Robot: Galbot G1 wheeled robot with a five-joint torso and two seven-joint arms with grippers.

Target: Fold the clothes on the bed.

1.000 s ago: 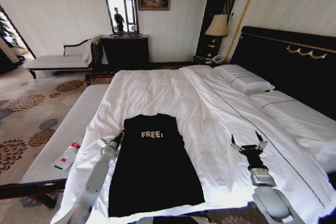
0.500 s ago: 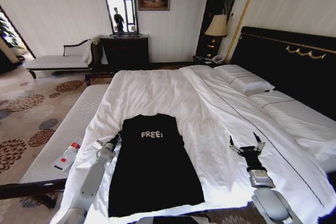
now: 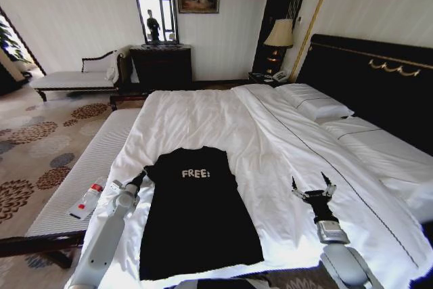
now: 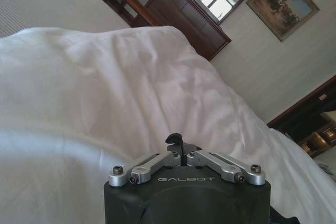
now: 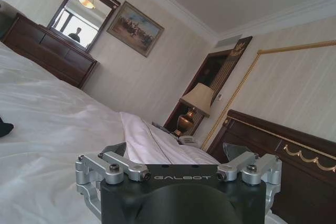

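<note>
Pinched shut on a fold of black cloth, the left gripper [image 3: 139,178] has drawn the shoulder of the T-shirt [image 3: 197,218] outward, toward 9 o'clock, over the past second; in the left wrist view its fingertips [image 4: 177,141] meet on a dark tuft. The arm has slid away from the garment's side, and the upper left corner of the shirt now juts out in a point where it earlier lay square. By that sign, the sleeve is probably being spread or readied for a fold, and the folding itself looks barely begun.

Largest in the scene is the bed [image 3: 203,120], its white duvet soft and creased with shallow ripples, backed at 3 o'clock by a tall dark headboard. The shirt, matte black cotton with white "FREE!" lettering [image 3: 195,173], lies flat and roughly rectangular at the bed's 6 o'clock end, chest up.

At 4 o'clock the right gripper [image 3: 311,187] hovers over bare duvet, well apart from the shirt, jaws spread wide and empty; it has edged slightly leftward.
</note>
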